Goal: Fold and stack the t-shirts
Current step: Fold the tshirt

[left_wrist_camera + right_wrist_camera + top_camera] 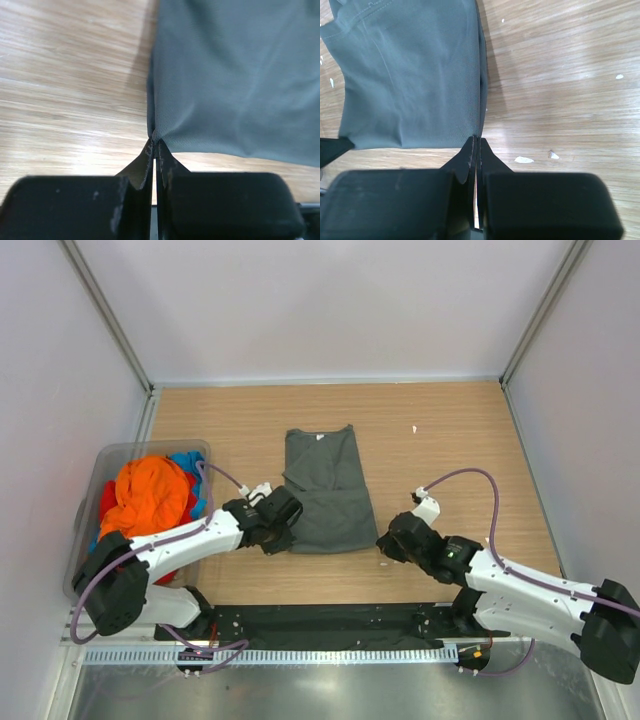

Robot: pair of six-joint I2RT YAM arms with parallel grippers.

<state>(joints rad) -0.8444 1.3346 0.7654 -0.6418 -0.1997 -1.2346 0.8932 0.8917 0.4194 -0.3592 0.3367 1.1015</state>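
Left end effector (pixel 154 146) and right end effector (pixel 476 142) each clamp a hem corner of the grey-green t-shirt (pixel 325 490); limp, light cloth, we judge corners best.

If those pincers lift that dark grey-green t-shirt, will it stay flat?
Probably not. The dark grey-green cloth t-shirt lies thin and creased, so it likely sags between the left gripper and right gripper. It looks light.
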